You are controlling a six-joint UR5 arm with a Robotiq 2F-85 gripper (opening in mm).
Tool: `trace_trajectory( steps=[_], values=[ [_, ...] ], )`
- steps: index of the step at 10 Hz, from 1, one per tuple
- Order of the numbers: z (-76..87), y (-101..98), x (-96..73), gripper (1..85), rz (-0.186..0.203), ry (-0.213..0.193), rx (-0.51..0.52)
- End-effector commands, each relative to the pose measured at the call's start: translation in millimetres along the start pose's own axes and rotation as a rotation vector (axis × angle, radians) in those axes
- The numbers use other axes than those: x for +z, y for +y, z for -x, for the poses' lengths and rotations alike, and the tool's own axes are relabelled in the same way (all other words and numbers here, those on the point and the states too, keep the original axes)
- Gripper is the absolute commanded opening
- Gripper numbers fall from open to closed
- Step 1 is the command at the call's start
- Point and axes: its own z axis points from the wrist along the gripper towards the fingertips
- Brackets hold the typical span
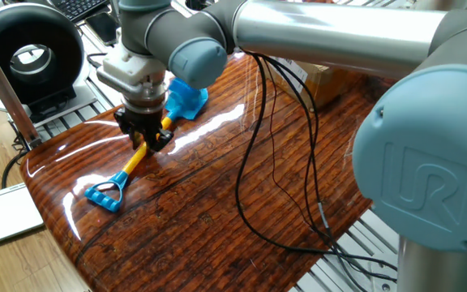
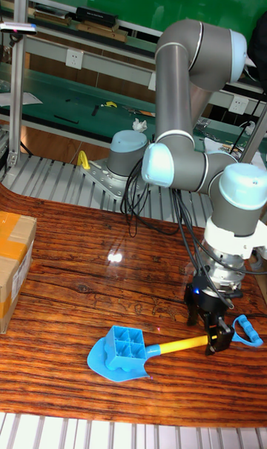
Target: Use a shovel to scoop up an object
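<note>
When the pincer (image 2: 211, 329) grips the shovel (image 2: 159, 349) shaft, keep the blade level so the tray (image 2: 124, 343) stays aboard.

jaws open around yellow shaft of shovel (image 1: 140, 154), glossy wooden table (image 1: 217, 211)

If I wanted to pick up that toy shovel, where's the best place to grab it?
Grip the thin yellow shaft of the shovel, coming from above. It lies flat on the table, narrow enough for two fingers to straddle, with bare wood either side. That is where the gripper straddles it now. The blade is wide and carries the blue tray.
</note>
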Motion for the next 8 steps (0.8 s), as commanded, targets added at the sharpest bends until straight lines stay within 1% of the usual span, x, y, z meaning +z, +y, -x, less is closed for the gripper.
trace_trajectory(
  steps=[1,2,3,4,5,6,7,8],
  values=[
    [-15.6,0.8,-20.9,85.0,-0.015,0.041,0.053],
    [-15.6,2.0,-22.0,85.0,-0.018,0.038,0.078],
    [-1.7,0.7,-20.6,82.3,-0.030,-0.016,0.101],
    [0.6,-1.3,-17.1,77.7,-0.042,-0.025,0.164],
    [-1.6,7.5,-16.8,70.7,-0.008,-0.015,0.281],
    [-5.6,9.7,-16.8,11.3,-0.001,0.001,0.388],
    [-8.0,8.8,-16.8,1.3,-0.007,0.010,0.399],
    [-7.3,8.2,-16.8,1.3,-0.009,0.007,0.403]
  ],
)
